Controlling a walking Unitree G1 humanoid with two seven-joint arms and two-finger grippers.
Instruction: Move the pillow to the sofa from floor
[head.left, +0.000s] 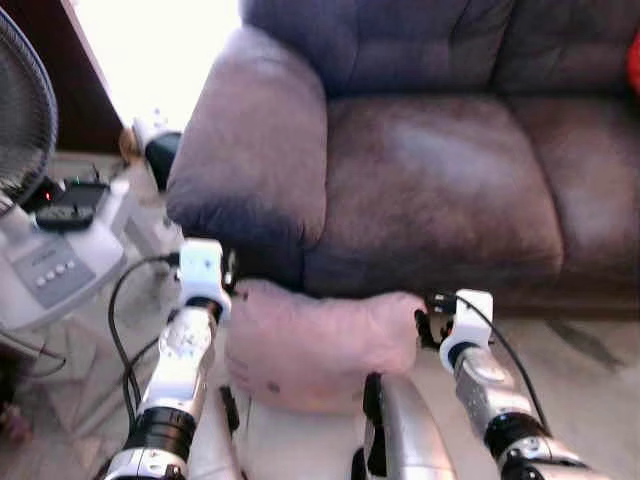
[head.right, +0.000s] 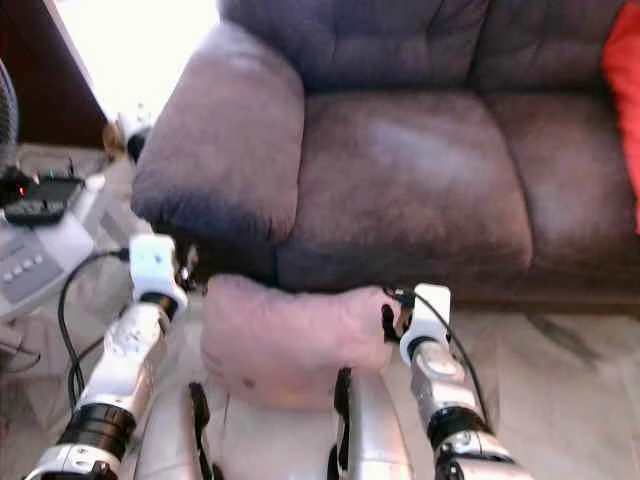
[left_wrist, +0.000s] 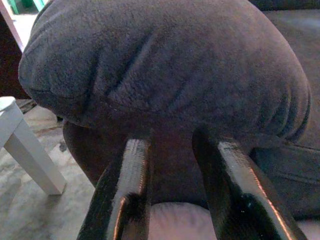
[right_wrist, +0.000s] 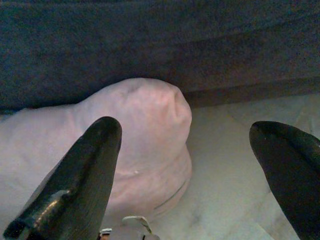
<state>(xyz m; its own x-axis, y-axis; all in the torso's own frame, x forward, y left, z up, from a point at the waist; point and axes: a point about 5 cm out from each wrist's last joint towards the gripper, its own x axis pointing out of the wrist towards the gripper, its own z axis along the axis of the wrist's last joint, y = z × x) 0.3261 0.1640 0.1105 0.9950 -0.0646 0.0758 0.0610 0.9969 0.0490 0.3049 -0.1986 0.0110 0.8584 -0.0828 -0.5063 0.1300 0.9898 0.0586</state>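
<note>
**Pillow between two grippers, below the sofa front**

Pillow (head.left: 320, 345) lies on the pale floor (head.left: 590, 370), pushed against the front of the sofa (head.left: 440, 190), just under the seat edge and beside the fat armrest (head.left: 250, 160). Its long axis runs side to side, parallel to the sofa front.

The left gripper (left_wrist: 172, 195) is at the pillow's left end, close to the armrest. Its two fingers have a narrow gap between them and nothing is inside; the pillow edge is just below them. The right gripper (right_wrist: 190, 175) is at the pillow's right end. Its fingers are spread wide and released, and the rounded corner of the pillow sits between them, nearer to one finger.

So the pillow is between the arms, and both are about equally near. I judge that the next move needs both ends squeezed, then a lift up and forward over the seat edge. The armrest beside the left gripper may be in the way.
</note>
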